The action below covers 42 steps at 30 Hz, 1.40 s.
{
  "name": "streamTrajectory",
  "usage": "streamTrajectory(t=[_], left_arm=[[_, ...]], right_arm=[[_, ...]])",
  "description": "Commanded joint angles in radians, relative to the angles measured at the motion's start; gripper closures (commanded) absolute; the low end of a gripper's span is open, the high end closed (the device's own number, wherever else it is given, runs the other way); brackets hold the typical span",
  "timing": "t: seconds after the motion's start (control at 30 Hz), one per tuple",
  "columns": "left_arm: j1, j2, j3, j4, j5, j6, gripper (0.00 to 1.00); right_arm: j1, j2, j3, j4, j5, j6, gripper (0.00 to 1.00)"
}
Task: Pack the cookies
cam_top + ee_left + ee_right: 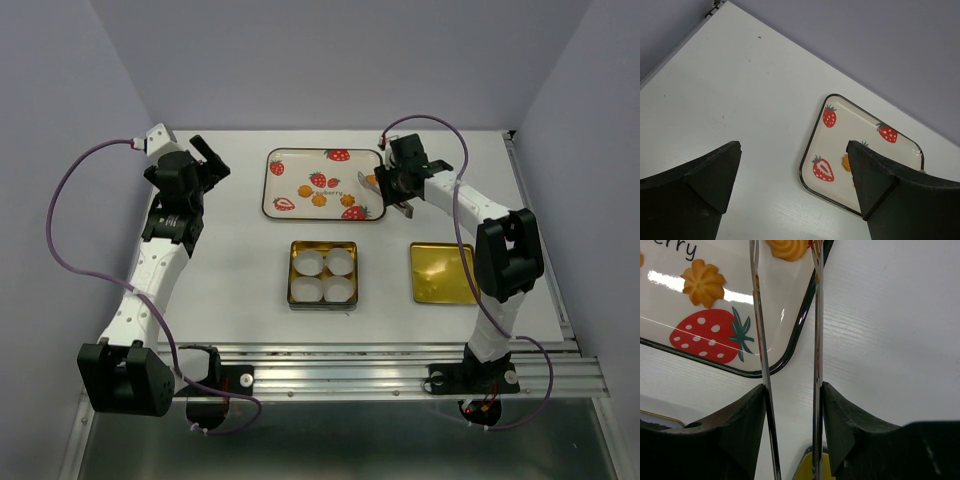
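Here, right claw (792,390) grips metal tongs (817,315) beside cookies (703,284) on the "…berry" tray (300,166); left claw (793,150) gapes empty.

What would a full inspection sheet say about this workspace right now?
Surface: white table, matte.
Job's things: cookies lie on the strawberry tray; gold tin holds four empty paper cups; gold lid lies beside it.
Clutter: nothing seen.
Grippers: left pincer open and empty above the table; right pincer shut on tongs, which reach over the tray's edge.
Cables: purple cables loop off both arms, away from the tray.
Surroundings: plain lilac walls.
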State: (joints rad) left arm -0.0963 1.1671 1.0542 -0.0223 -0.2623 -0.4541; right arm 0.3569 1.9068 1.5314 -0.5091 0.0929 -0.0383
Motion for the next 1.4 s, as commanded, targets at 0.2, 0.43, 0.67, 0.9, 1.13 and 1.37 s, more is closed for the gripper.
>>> streamTrajectory(t=[0.2,0.43,0.67,0.9,1.13,1.37], left_arm=[[0.003,-0.010,0.001,0.041,-0.011,-0.003,0.01],[0.003,-0.015,0.000,0.035,-0.017,-0.005,0.01],[0.003,-0.027,-0.010,0.036,-0.012,-0.008,0.01],[0.003,-0.030,-0.025,0.042,0.021,-0.008,0.01],[0.003,-0.012,-0.043,0.068,0.113,-0.023,0.01],[-0.005,0.008,-0.079,0.096,0.212,-0.044,0.01]], right_arm=[[0.025,-0.005,0.053,-0.020,-0.002,-0.031,0.48],[0.034,-0.006,0.058,-0.026,0.065,-0.018,0.62],[0.034,-0.067,0.058,-0.005,0.047,-0.012,0.64],[0.056,-0.216,-0.065,0.060,-0.051,-0.011,0.65],[0.125,-0.344,-0.214,0.106,-0.073,0.023,0.67],[0.244,-0.485,-0.329,0.070,-0.085,0.077,0.67]])
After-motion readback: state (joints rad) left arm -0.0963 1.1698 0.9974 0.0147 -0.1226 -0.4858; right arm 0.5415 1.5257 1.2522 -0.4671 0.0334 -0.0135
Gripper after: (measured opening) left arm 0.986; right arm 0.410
